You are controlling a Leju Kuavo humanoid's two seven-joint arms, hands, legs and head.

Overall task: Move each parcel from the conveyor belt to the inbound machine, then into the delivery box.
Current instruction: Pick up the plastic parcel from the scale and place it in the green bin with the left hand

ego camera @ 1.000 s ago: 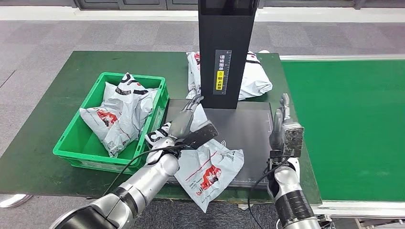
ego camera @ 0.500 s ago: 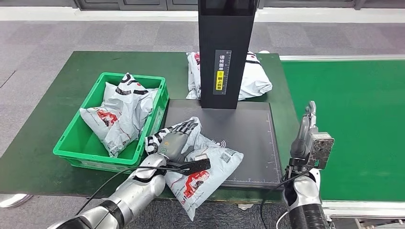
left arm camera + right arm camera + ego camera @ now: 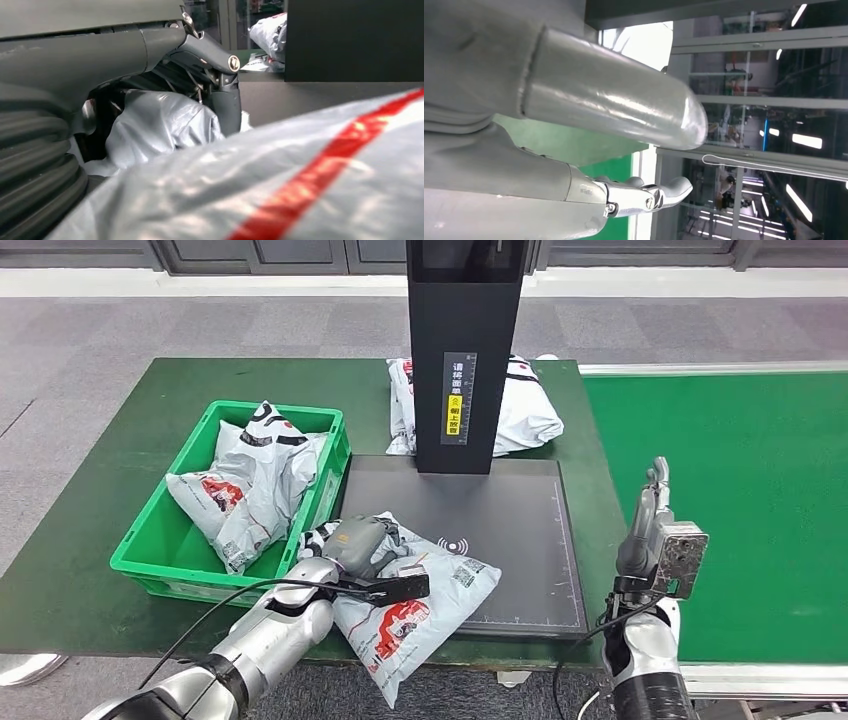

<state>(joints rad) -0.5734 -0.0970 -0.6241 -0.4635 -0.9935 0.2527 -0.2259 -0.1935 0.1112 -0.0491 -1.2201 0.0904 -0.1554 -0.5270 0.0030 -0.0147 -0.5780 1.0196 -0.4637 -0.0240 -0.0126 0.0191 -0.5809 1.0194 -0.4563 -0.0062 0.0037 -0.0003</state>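
At the near edge of the scanner plate [image 3: 500, 540], the left hand [image 3: 362, 543] now clenches a fold of the grey parcel [image 3: 420, 605], its fingers [image 3: 227, 102] bunching plastic where a second ago they lay flat on top. The bag has slid slightly nearer and left, overhanging the table edge, so the lift toward the green crate [image 3: 175, 575] looks about to start. To the right, the empty right hand [image 3: 650, 515] has shifted sideways, fingers straight and upright. Farther back stand the black scanner column [image 3: 462, 360] and another parcel [image 3: 530, 415].
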